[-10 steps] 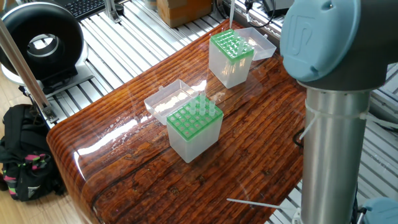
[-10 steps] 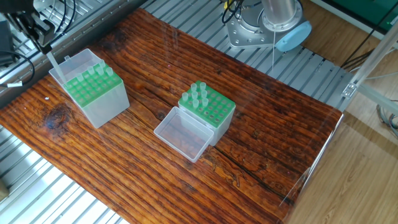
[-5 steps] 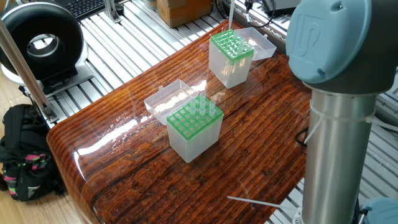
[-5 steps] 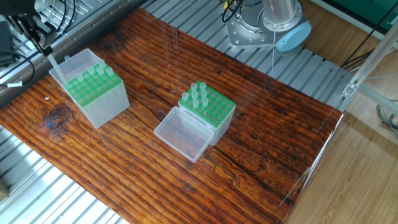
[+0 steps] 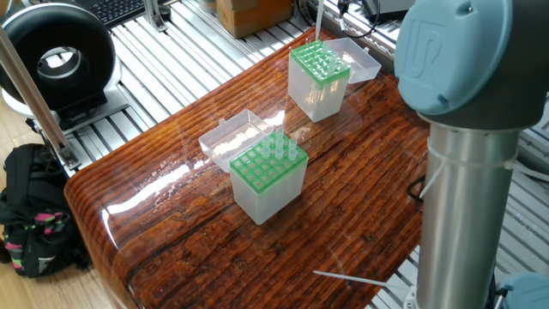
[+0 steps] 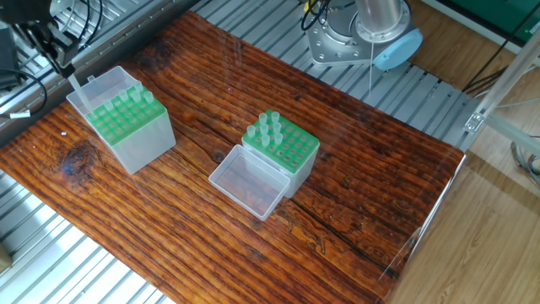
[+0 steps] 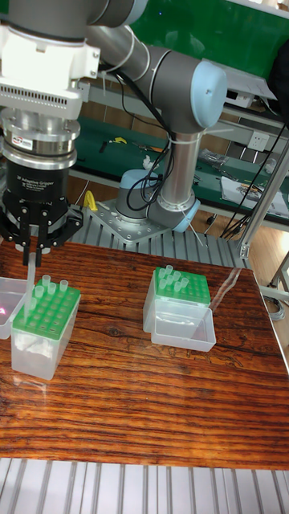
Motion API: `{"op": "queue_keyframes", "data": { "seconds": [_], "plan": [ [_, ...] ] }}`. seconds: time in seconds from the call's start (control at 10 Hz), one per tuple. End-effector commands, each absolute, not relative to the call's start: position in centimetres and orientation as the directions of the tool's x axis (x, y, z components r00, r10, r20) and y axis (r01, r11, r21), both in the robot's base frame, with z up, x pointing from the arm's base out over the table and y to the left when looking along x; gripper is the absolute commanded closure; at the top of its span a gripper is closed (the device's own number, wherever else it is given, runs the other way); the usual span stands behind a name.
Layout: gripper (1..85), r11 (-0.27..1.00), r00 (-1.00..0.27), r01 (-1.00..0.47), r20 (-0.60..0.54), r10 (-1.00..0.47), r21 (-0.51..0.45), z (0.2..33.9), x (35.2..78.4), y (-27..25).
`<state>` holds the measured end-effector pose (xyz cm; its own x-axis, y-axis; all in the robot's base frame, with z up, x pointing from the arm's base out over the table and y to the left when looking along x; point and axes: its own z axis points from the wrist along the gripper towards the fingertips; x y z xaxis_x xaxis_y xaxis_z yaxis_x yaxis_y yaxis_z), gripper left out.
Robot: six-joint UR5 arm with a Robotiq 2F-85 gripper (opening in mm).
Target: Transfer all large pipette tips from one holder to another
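Note:
My gripper [image 7: 32, 243] [image 6: 61, 59] is shut on one large pipette tip [image 7: 30, 281] [image 6: 74, 86] [image 5: 319, 19], which hangs upright over the back edge of a green-topped holder [image 7: 44, 325] [image 6: 128, 128] [image 5: 318, 77]. The tip's lower end is level with that holder's top, at the rim beside its open lid. Several tips [image 6: 132, 100] stand in this holder's back row. A second green-topped holder [image 7: 181, 299] [image 6: 283, 150] [image 5: 268, 176] stands mid-table with several tips [image 6: 268, 127] [image 5: 283, 146] in one corner.
The second holder's clear lid [image 6: 248, 182] lies open on the wooden table [image 6: 354, 169]. The arm's column [image 5: 463, 197] fills the right foreground of one fixed view. Slatted aluminium frame [image 6: 51, 253] surrounds the table; a black bag [image 5: 34, 215] sits on the floor.
The arm's big joint in the foreground shifted slightly right a second ago. The gripper and its tip have barely moved since.

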<state>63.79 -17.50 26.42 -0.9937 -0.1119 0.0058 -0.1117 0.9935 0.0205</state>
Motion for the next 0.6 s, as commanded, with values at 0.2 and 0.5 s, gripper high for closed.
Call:
{"op": "queue_keyframes", "data": {
  "seconds": [0.2, 0.5],
  "plan": [
    [68.0, 0.989, -0.989, -0.149, 0.001, -0.149, 0.023, 25.9, 63.7, -18.0],
    [66.0, 0.984, -0.984, -0.179, -0.009, -0.179, -0.007, 25.9, 64.1, -18.8]
  ]
}}
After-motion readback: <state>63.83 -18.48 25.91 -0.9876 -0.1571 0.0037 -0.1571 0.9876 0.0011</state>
